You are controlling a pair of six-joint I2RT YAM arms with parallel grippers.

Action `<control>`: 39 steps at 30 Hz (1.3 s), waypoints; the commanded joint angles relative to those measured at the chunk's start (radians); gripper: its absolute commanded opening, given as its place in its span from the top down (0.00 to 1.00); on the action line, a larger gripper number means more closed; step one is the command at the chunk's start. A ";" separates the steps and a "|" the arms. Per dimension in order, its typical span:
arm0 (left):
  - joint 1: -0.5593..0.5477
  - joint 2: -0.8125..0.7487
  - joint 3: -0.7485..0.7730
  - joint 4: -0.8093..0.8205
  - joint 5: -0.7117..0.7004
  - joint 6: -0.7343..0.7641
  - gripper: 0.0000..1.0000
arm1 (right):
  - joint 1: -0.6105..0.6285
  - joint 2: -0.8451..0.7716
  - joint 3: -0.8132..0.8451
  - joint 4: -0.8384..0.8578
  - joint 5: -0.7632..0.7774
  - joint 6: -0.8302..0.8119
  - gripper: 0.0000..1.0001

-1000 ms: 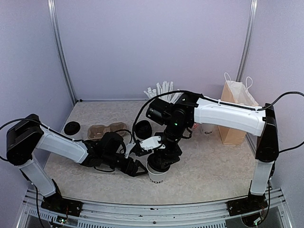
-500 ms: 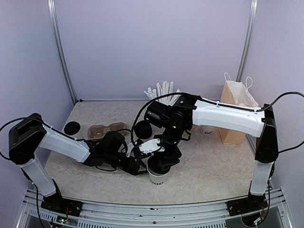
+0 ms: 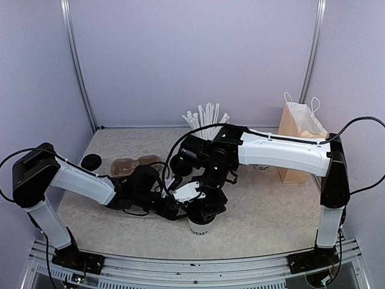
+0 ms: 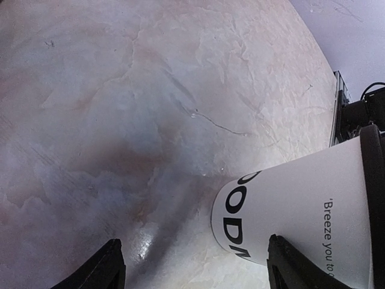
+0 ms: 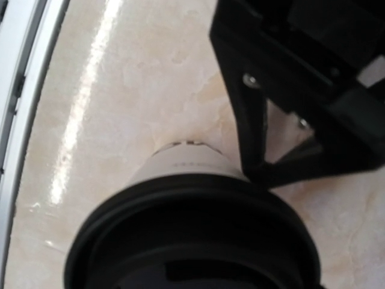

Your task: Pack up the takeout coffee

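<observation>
The takeout coffee [image 3: 198,228], a white paper cup with black lettering and a black lid, stands near the table's front middle. My right gripper [image 3: 205,207] hangs straight over the lid [image 5: 192,241], which fills the bottom of the right wrist view and hides the fingers. My left gripper [image 3: 178,211] lies low at the cup's left side. In the left wrist view the left gripper [image 4: 195,269] is open, and the cup's base [image 4: 301,205] sits partly between its fingertips, against the right one [image 4: 287,265]. One left finger [image 5: 255,120] shows beside the cup wall [image 5: 192,171].
A brown paper bag [image 3: 299,144] stands at the back right, with another white cup [image 3: 263,164] next to it. White straws [image 3: 207,115] stand at the back middle. A dark cup [image 3: 180,164], a cardboard carrier [image 3: 133,164] and a loose black lid [image 3: 91,161] lie to the left.
My left gripper has barely moved, staying at the cup's side. My right arm has shifted slightly left and lower over the lid. The cup stays in place.
</observation>
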 commanded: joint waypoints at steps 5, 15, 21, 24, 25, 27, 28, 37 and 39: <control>0.002 0.013 0.022 0.001 -0.022 -0.004 0.21 | 0.020 0.032 -0.009 -0.017 0.030 -0.003 0.21; 0.026 -0.090 0.057 -0.199 -0.116 0.093 0.17 | 0.007 -0.075 -0.020 0.022 0.077 0.007 0.02; 0.048 -0.225 0.112 -0.375 -0.234 0.163 0.09 | -0.055 -0.136 -0.025 0.017 0.020 0.016 0.01; 0.039 -0.286 0.169 -0.425 -0.330 0.187 0.03 | -0.113 -0.178 -0.031 0.051 -0.050 0.028 0.01; 0.032 -0.303 0.185 -0.430 -0.371 0.200 0.01 | -0.136 -0.199 -0.040 0.072 -0.068 0.036 0.01; 0.013 -0.348 0.214 -0.419 -0.445 0.236 0.01 | -0.180 -0.258 -0.081 0.175 -0.068 0.063 0.01; 0.007 -0.376 0.226 -0.404 -0.481 0.254 0.01 | -0.207 -0.300 -0.120 0.256 -0.063 0.092 0.01; 0.005 -0.443 0.303 -0.322 -0.252 0.197 0.11 | -0.454 -0.398 -0.360 0.450 -0.436 0.360 0.01; 0.003 -0.400 0.331 -0.345 -0.163 0.152 0.21 | -0.487 -0.386 -0.421 0.452 -0.498 0.414 0.06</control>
